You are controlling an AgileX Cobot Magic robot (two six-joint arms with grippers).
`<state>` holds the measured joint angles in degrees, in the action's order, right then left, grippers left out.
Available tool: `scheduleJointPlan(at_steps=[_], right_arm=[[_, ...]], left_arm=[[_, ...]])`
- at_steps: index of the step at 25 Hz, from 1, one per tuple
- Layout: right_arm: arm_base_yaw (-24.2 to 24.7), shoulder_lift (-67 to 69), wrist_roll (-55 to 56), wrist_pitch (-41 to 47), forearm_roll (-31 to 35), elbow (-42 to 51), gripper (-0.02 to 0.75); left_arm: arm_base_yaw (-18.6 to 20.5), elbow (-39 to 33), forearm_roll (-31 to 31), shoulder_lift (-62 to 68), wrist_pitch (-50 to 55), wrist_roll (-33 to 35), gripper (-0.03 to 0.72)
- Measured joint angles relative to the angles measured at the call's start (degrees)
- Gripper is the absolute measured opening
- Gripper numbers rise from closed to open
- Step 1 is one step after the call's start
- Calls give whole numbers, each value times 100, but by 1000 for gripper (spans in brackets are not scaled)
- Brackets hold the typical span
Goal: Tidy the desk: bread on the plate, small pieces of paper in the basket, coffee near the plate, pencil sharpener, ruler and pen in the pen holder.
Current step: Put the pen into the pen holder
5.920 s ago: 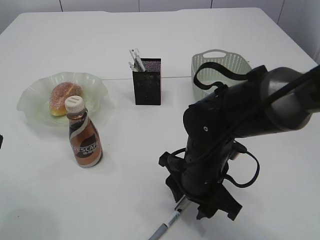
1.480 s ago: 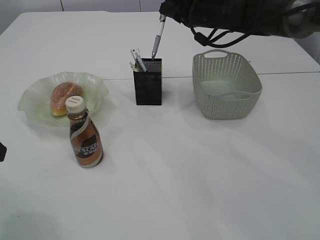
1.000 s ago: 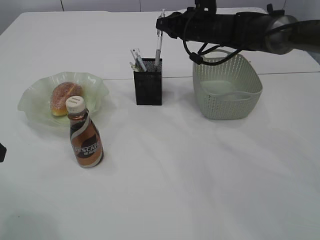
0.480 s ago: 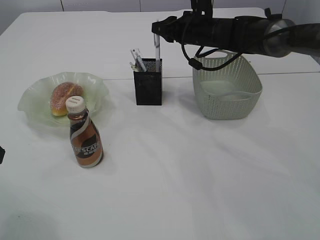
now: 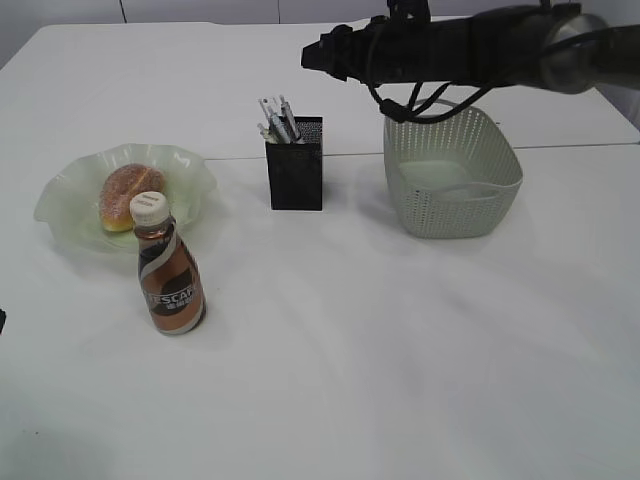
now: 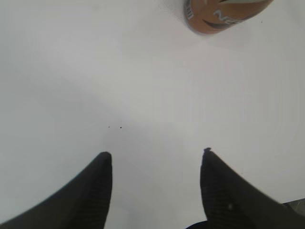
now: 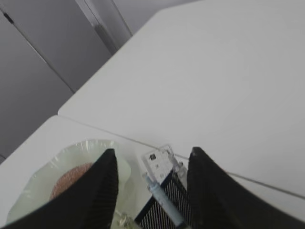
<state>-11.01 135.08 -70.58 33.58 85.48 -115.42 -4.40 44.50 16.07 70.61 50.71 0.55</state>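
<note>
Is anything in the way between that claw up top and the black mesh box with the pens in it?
Nothing visible is. The right gripper hangs open above the pen holder with only air between them. The pen already leans inside it, free of the fingers, next to the other items in there.

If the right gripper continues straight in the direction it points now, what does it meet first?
Probably the pen standing in the pen holder, ahead of and a little below the open right gripper; depth is unclear.
</note>
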Motion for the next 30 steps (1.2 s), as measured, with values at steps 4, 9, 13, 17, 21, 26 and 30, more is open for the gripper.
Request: scheduleJointPlan(at_steps=[4,9,13,17,21,26,30], right_arm=[[0,-523,2918,783,-2820,-11,354],[-97,-1035,5317,2581,-5411,-45,354],[-133,-1357,6304,3238,-6536,-45,354],[-136,-1869,6707,3541,-7381,430,354],[-136,-2730,6752,3549,-7848,1477,354],[-136,-3914,6752,3394,-8074,2862,354],[-136,-4735,6752,3113,-8003,3693,354]], left_arm=[[0,0,-10,0,64,0,433],[0,0,-10,0,72,0,433],[0,0,-10,0,72,0,433],[0,0,-10,-11,72,0,433],[0,0,-10,-197,83,0,433],[0,0,-247,-908,277,-55,433],[0,0,-867,-1709,710,-447,433]])
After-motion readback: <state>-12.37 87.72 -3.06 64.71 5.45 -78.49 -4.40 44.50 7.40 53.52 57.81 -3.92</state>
